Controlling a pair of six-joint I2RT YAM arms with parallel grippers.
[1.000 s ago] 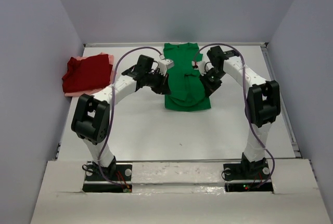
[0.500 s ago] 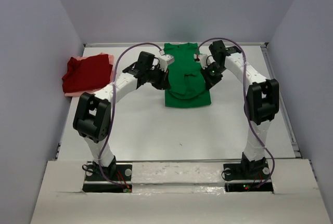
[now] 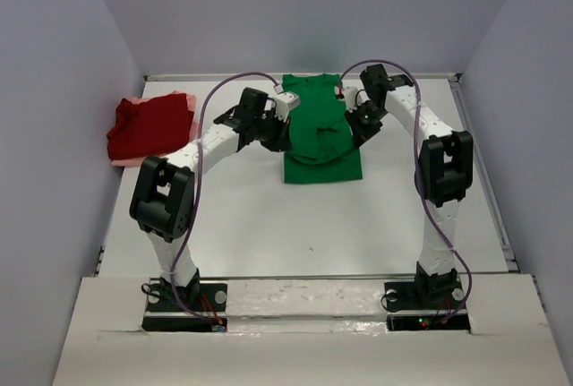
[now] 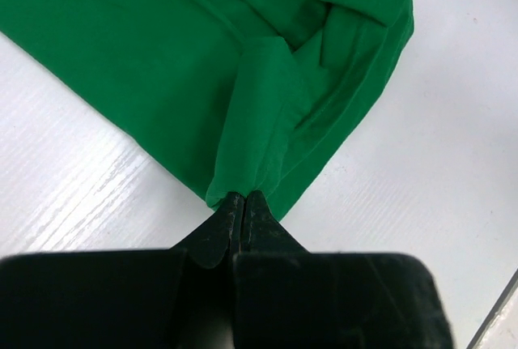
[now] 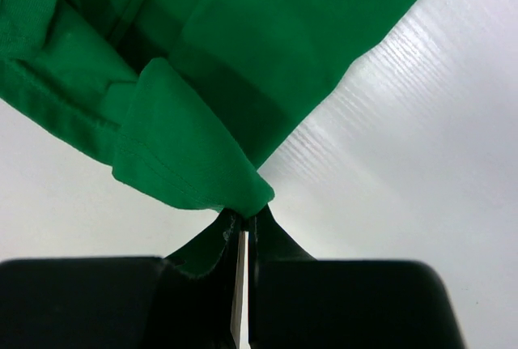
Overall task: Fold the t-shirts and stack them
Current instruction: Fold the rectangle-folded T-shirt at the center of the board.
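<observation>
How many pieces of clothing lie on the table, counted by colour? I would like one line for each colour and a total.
bright green t-shirt: 1
dark red t-shirt: 1
pale pink cloth, only its edge showing from under the dark red t-shirt: 1
Total: 3

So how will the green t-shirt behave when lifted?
Likely floppy: the green t-shirt bunches into folds at the left gripper and right gripper. Probably light, since small pinches hold it. It may sag between them.
</observation>
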